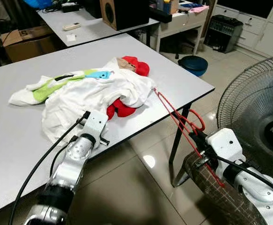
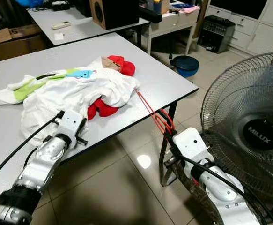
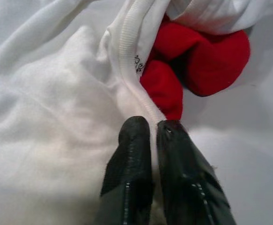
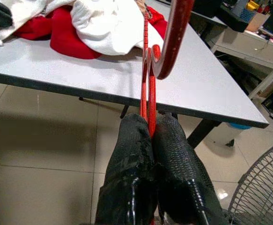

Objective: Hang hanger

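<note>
Red wire hanger [image 4: 148,79] clenched in the right gripper [image 4: 150,129], its far arm tucked under the white cotton shirt [image 1: 87,96] on the grey table [image 1: 183,79].
Left gripper [image 3: 152,129] pinches the shirt's ribbed collar beside a red garment [image 3: 199,58]; threading seems underway, and next the hanger must slide deeper past that collar.

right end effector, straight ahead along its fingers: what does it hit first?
Probably the grey table edge, then the white garment beyond. The right end effector is shut on the red hanger, which points that way. Depth is unclear.
</note>
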